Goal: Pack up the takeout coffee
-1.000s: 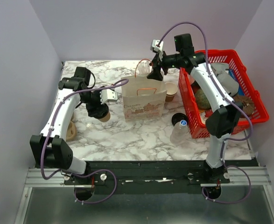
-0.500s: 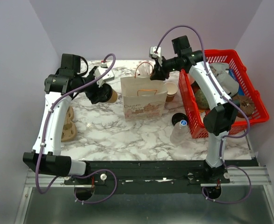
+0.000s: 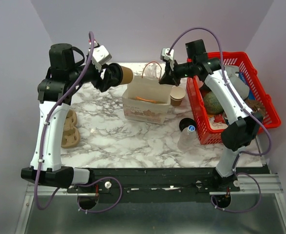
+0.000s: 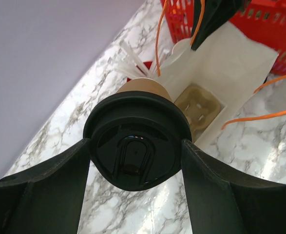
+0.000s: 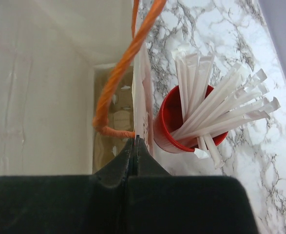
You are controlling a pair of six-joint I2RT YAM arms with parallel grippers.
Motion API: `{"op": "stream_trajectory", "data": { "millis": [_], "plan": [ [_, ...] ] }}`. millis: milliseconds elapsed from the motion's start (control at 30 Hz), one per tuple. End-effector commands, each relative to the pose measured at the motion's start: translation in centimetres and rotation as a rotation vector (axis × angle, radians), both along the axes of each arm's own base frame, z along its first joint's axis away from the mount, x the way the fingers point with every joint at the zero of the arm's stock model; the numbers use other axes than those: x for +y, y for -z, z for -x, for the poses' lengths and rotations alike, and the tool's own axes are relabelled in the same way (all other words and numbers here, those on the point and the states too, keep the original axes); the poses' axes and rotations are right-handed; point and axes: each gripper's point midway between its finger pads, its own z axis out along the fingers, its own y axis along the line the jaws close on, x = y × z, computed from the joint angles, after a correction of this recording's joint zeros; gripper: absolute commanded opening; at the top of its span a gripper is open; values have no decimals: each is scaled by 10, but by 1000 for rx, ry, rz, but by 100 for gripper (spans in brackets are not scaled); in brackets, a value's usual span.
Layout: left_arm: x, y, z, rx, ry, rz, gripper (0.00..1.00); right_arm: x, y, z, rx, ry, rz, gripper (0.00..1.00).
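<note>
Holding the takeout coffee (image 3: 125, 75) at its black lid with the left gripper (image 3: 114, 77), tipped sideways in the air, above the bench (image 3: 113, 131) and just left of the open paper bag (image 3: 145, 100). Pinching the bag's far rim with the right gripper (image 3: 168, 77), jaws closed tight, beside the red cup of straws (image 5: 169, 129).

A white marble-look table (image 3: 113, 141) with grey veins fills the middle. Plain lavender walls box it in: the back wall (image 3: 147, 29) at 12 o'clock, the left wall (image 3: 11, 97) at 9, the right wall (image 3: 285, 73) at 3. At 6 o'clock a silver rail (image 3: 45, 184) runs along the table's edge, with a dull metal sheet (image 3: 147, 217) below. The light is soft and even.
</note>
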Motion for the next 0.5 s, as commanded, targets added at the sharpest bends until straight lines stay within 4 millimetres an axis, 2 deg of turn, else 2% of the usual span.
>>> {"op": "stream_trajectory", "data": {
  "millis": [0,100,133,267,300,333,467],
  "plan": [
    [-19,-30,27,-62,110,103,0,12,-25,22,-39,-4,-53,0],
    [-31,-23,41,-61,172,105,0,16,-25,30,-47,-8,-45,0],
    [-41,-23,50,-67,209,102,0,16,-22,33,-42,-13,-37,1],
    [-58,-11,65,-62,278,41,0,18,-19,40,-36,-16,-23,0],
    [-59,-10,66,-85,293,14,0,18,-19,41,-37,-17,-22,0],
    [-59,0,69,-58,302,-14,0,17,-22,43,-43,-14,-24,1],
    [-55,21,75,-63,330,-117,0,14,-23,43,-70,5,-6,1]
  ]
}}
